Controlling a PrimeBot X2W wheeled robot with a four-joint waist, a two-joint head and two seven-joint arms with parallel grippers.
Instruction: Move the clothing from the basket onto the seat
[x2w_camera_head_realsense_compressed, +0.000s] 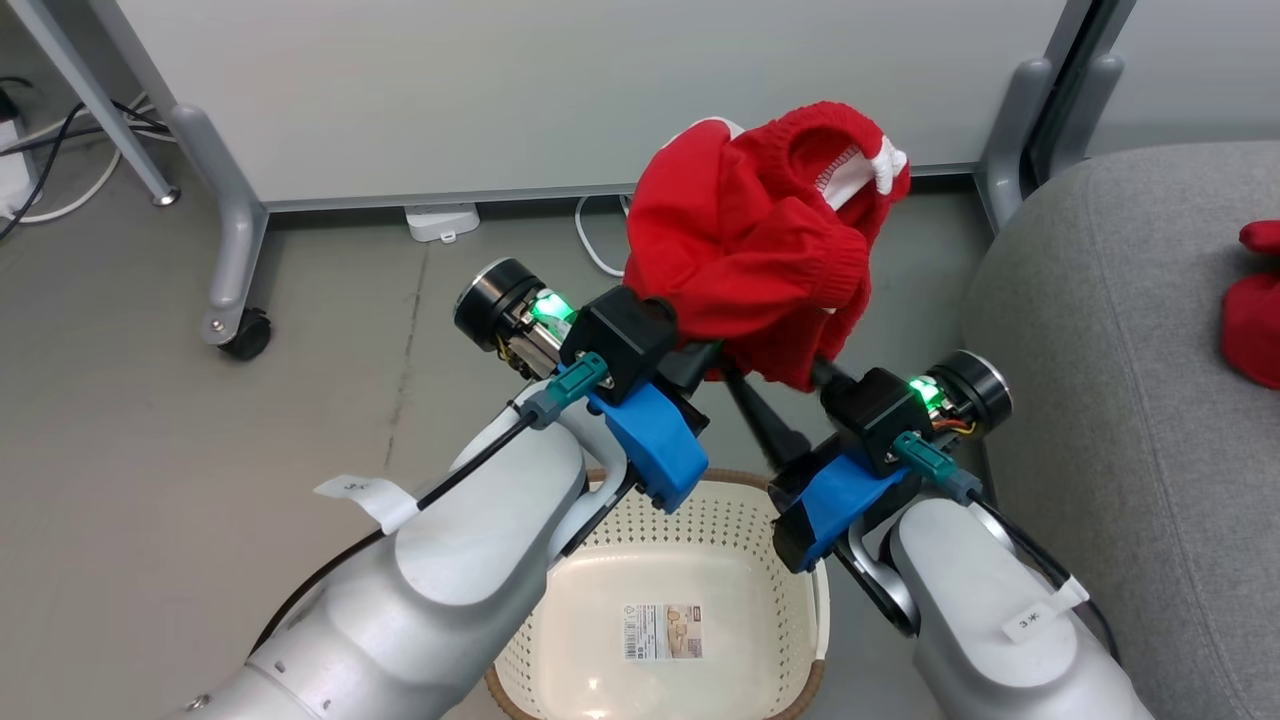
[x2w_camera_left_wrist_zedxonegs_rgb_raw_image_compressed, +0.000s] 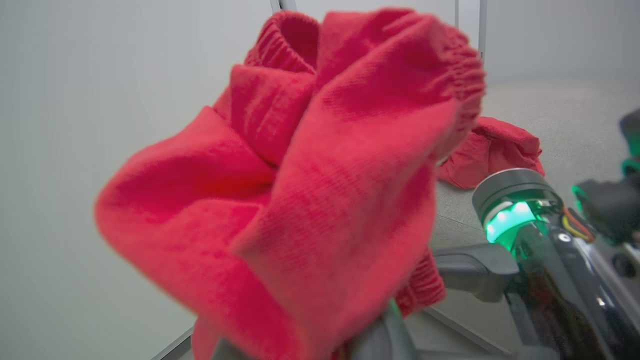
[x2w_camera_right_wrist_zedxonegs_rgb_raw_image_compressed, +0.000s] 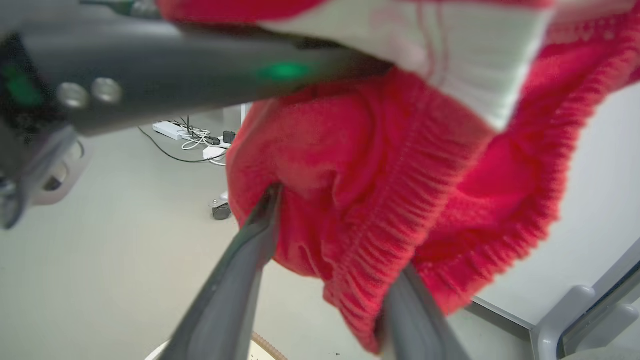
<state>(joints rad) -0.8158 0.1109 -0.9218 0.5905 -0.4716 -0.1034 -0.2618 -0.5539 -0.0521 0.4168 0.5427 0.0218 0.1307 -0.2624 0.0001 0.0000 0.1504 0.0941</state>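
While both arms are raised above the cream-white perforated plastic basket with its brown woven-look rim, the thick red knit garment with white trim hangs in the air between them, clear of the basket and short of the sofa. Look at the right gripper: in its wrist view the 2 dark fingers stand moderately apart with a ribbed fold of the knit garment bunched between them, and it is still closing on the cloth. The left gripper pokes in from the other side. Its fingertips are buried under the knit garment, and I cannot tell whether they are closed or apart. Down below, the basket's bottom shows a small label sticker. Over on the right, the large grey fabric sofa carries the thin red garment, crumpled on the cushion, well apart from both grippers. Grey floor and a white partition panel sit behind.
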